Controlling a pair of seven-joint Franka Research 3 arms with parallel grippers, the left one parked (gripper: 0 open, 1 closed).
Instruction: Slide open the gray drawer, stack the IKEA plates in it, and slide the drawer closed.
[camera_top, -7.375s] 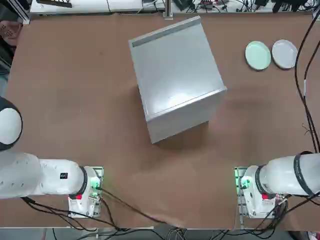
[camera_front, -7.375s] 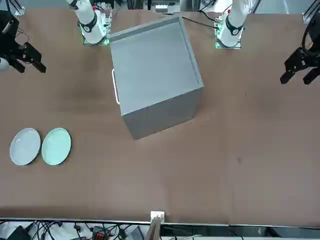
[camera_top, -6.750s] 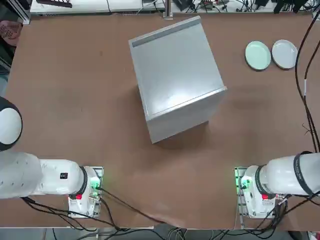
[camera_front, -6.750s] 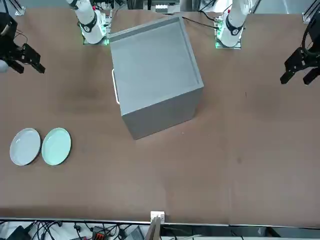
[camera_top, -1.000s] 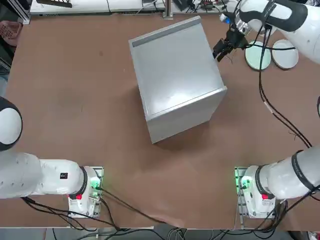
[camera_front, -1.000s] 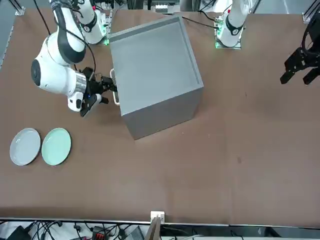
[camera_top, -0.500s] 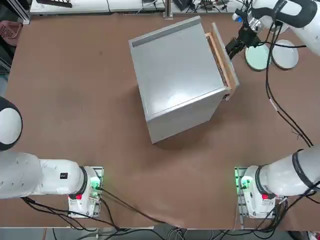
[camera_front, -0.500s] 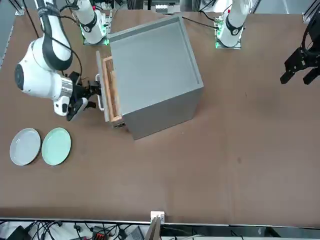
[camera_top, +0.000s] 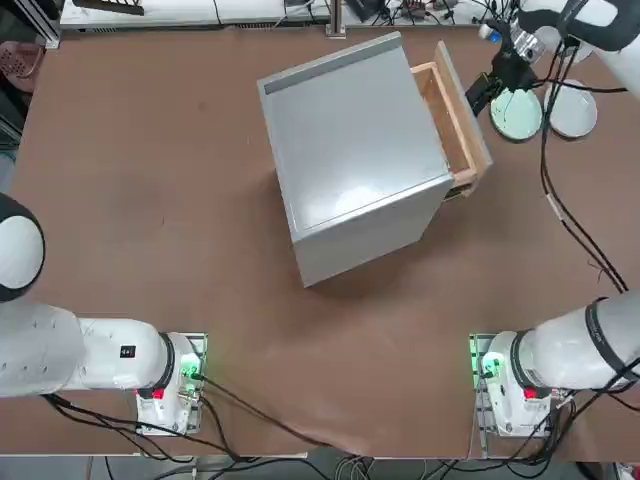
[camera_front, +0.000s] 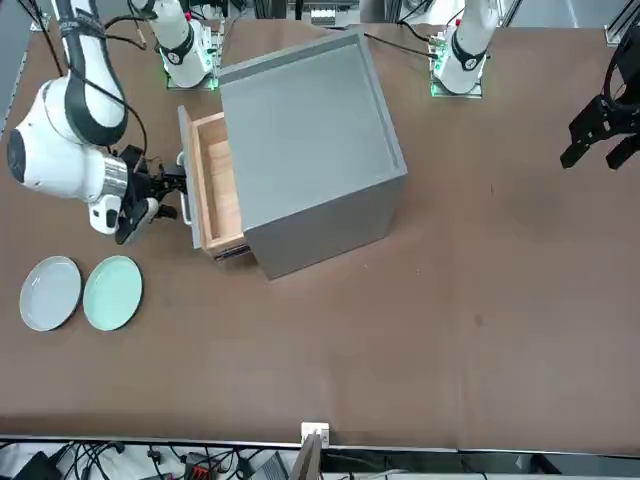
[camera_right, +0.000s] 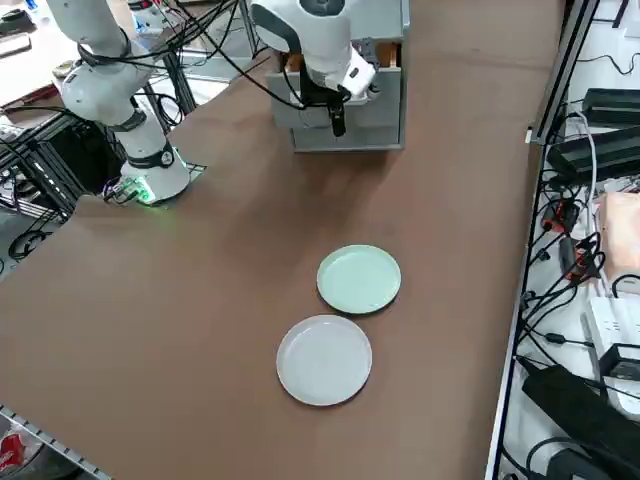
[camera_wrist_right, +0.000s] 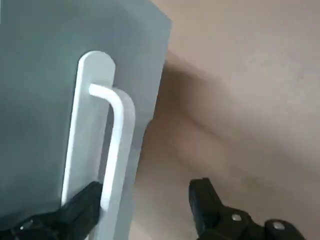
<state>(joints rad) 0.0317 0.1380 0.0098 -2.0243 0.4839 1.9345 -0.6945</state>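
Right gripper (camera_wrist_right: 142, 210), fingers spread wide, hooks one behind the handle (camera_wrist_right: 112, 145) to drag the drawer (camera_top: 452, 118) out, gripping nothing.

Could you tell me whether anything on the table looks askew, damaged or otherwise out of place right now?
Only the gray cabinet stands out: it sits rotated, not square to the table edges. Its drawer is partly pulled out, the open right end effector straddling the white handle. The mint plate and white plate lie flat, side by side.
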